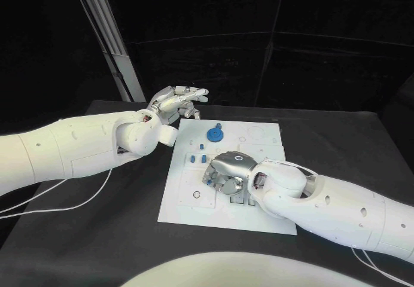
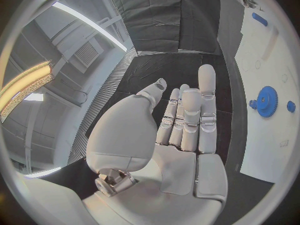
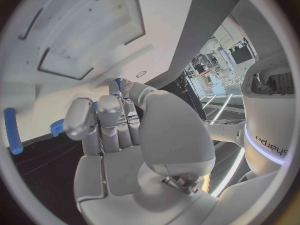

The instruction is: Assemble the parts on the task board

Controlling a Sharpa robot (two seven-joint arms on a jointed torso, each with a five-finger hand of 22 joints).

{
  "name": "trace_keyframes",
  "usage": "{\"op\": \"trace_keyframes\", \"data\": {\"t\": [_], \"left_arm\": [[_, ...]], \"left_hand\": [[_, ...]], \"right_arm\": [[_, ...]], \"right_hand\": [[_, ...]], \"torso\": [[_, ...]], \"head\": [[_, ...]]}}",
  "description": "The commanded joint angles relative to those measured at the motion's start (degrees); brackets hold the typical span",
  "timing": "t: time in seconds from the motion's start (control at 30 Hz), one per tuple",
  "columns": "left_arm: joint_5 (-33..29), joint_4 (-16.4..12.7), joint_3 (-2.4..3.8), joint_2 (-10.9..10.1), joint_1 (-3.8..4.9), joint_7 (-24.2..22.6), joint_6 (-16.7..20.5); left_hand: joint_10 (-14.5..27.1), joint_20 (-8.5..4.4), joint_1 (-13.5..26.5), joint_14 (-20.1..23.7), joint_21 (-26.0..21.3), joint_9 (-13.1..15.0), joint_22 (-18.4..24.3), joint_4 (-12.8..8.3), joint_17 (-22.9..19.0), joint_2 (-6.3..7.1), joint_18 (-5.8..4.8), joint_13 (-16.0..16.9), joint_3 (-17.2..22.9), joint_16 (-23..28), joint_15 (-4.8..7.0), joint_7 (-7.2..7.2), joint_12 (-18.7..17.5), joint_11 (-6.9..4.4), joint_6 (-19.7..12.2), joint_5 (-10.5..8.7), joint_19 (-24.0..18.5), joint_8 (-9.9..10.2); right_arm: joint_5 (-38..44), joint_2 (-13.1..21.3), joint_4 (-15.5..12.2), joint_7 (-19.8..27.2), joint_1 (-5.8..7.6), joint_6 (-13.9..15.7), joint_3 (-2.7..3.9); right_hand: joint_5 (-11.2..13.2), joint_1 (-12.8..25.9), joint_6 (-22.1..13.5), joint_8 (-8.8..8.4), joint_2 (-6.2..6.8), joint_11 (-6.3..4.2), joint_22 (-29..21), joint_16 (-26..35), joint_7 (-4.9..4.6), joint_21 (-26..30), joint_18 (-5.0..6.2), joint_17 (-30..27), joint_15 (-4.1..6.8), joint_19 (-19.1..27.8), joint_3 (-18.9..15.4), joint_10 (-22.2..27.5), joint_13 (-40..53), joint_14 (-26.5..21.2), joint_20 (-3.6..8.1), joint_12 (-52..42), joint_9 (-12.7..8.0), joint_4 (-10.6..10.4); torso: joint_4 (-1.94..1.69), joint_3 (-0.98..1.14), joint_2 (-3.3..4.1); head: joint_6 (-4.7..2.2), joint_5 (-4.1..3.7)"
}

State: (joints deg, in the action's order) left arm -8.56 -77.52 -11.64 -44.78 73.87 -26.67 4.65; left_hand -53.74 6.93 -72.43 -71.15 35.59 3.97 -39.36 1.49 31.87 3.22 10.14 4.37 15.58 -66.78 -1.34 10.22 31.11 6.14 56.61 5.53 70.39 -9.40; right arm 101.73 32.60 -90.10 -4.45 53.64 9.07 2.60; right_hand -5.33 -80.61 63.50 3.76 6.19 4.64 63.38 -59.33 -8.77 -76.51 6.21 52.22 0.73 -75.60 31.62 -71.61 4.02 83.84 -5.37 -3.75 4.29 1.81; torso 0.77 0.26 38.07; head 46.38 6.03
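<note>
White task board [image 1: 259, 212] lies flat at the centre of the black worktop [image 1: 103, 239]. Blue gear [image 1: 215, 134] sits on the board's far end, with small blue parts [image 1: 200, 159] just nearer along its left side. Left hand [image 1: 175, 103] hovers off the board's far left corner, fingers [image 2: 206, 105] straight, close together, holding nothing. Right hand [image 1: 230, 172] rests over the board's middle, fingers [image 3: 106, 120] curled, a small blue part [image 3: 117, 83] just beside their tips.

Task board [image 1: 259, 209]: matt white plastic. Blue gear [image 1: 216, 134]: smooth plastic. Table [image 1: 86, 239]: matt black cloth-like cover.
</note>
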Motion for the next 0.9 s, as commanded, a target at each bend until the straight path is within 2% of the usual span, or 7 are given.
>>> {"op": "trace_keyframes", "data": {"t": [0.03, 0.37, 0.47, 0.63, 0.73, 0.9], "left_arm": [[-0.2, 0.0, 0.05, 0.1, 0.1, 0.0, -0.8], [-0.2, 0.4, 0.05, 0.1, 0.1, 0.3, -0.9], [-0.2, 0.6, 0.05, 0.0, 0.1, 0.3, -0.9], [-0.2, 0.8, 0.05, 0.0, 0.09, 0.4, -0.9], [-0.2, 0.9, 0.04, 0.0, 0.09, 0.5, -1.0], [-0.2, 0.9, 0.04, 0.0, 0.09, 0.6, -1.0]], "left_hand": [[0.2, 0.07, 0.4, 0.3, -0.1, -0.1, 0.1, 0.0, -0.1, -0.01, 0.34, -0.1, -0.2, -0.1, 0.03, 0.05, 0.2, 0.0, -0.4, -0.21, 0.3, -0.2], [0.3, 0.08, 0.3, 0.4, -0.1, -0.1, 0.1, 0.0, -0.2, -0.04, 0.34, -0.1, -0.4, -0.1, 0.0, 0.07, 0.3, 0.02, -0.5, -0.21, 0.3, -0.3], [0.3, 0.08, 0.3, 0.4, -0.1, -0.1, 0.1, 0.0, -0.2, -0.04, 0.34, -0.1, -0.4, -0.1, 0.0, 0.07, 0.3, 0.02, -0.5, -0.21, 0.3, -0.3], [0.3, 0.08, 0.3, 0.4, -0.1, -0.1, 0.1, 0.0, -0.2, -0.04, 0.34, -0.1, -0.4, -0.1, 0.0, 0.07, 0.3, 0.02, -0.5, -0.21, 0.3, -0.3], [0.3, 0.08, 0.3, 0.4, -0.1, -0.1, 0.1, 0.0, -0.2, -0.04, 0.34, -0.1, -0.4, -0.1, 0.0, 0.07, 0.3, 0.02, -0.5, -0.21, 0.3, -0.3], [0.4, 0.09, 0.2, 0.4, -0.2, -0.1, 0.2, 0.1, -0.3, -0.04, 0.33, -0.1, -0.5, -0.1, -0.01, 0.08, 0.3, 0.03, -0.6, -0.26, 0.3, -0.3]], "right_arm": [[1.0, 0.0, 0.0, 0.3, -0.09, -0.4, -0.39], [1.1, 0.0, 0.4, 0.2, -0.1, 2.6, -0.59], [1.1, 0.1, 0.4, 0.2, -0.1, 4.0, -0.6], [0.9, 0.4, 0.2, 0.5, -0.11, 6.9, -0.6], [0.7, 0.9, -0.3, 0.8, -0.14, 8.4, -0.6], [-0.4, 4.3, -3.1, 1.0, -0.17, 10.0, -0.55]], "right_hand": [[-0.4, 1.8, -1.7, -0.32, 0.64, 0.35, -0.8, 0.7, -0.53, 0.6, -0.5, -0.9, -0.67, 0.8, -0.8, 2.2, -0.4, 0.5, -0.41, 0.3, -0.4, -0.6], [-0.7, 2.9, -4.2, -0.27, 1.45, 1.37, -1.3, 0.7, -1.3, 0.9, -0.34, -1.6, -1.43, 1.6, -1.8, 6.2, -0.5, 0.2, -1.19, 0.2, -0.5, -1.0], [-0.8, 3.1, -5.3, -0.29, 1.68, 1.82, -2.5, 1.1, -1.71, 1.6, -0.09, -2.4, -1.8, 2.4, -2.1, 8.0, -0.5, -0.1, -1.51, 0.1, -0.6, -1.1], [-0.7, 3.4, -7.0, -0.31, 1.92, 2.1, -4.4, 2.5, -1.76, 2.7, 0.32, -4.3, -2.05, 3.7, -2.5, 9.7, -0.5, -0.8, -1.83, -0.1, -0.6, -1.3], [-0.8, 3.3, -7.1, -0.27, 1.86, 2.07, -4.5, 2.5, -1.72, 2.7, 0.33, -4.4, -2.05, 3.8, -2.5, 9.7, -0.4, -0.8, -1.84, -0.2, -0.6, -1.3], [-1.1, 3.2, -6.5, 0.09, 1.71, 1.87, -4.2, 2.3, -1.57, 2.6, 0.31, -4.2, -1.93, 3.6, -2.6, 9.2, -0.3, -0.7, -1.83, -0.9, -0.4, -1.3]], "torso": [[-0.03, -0.03, 0.01], [-0.01, -0.01, -0.03], [-0.04, -0.02, -0.02], [0.01, 0.04, -0.03], [0.04, 0.06, -0.05], [0.05, -0.01, -0.12]], "head": [[0.0, 0.02], [0.02, 0.17], [0.0, 0.11], [-0.16, 0.07], [-0.24, 0.06], [-0.54, -0.12]]}}
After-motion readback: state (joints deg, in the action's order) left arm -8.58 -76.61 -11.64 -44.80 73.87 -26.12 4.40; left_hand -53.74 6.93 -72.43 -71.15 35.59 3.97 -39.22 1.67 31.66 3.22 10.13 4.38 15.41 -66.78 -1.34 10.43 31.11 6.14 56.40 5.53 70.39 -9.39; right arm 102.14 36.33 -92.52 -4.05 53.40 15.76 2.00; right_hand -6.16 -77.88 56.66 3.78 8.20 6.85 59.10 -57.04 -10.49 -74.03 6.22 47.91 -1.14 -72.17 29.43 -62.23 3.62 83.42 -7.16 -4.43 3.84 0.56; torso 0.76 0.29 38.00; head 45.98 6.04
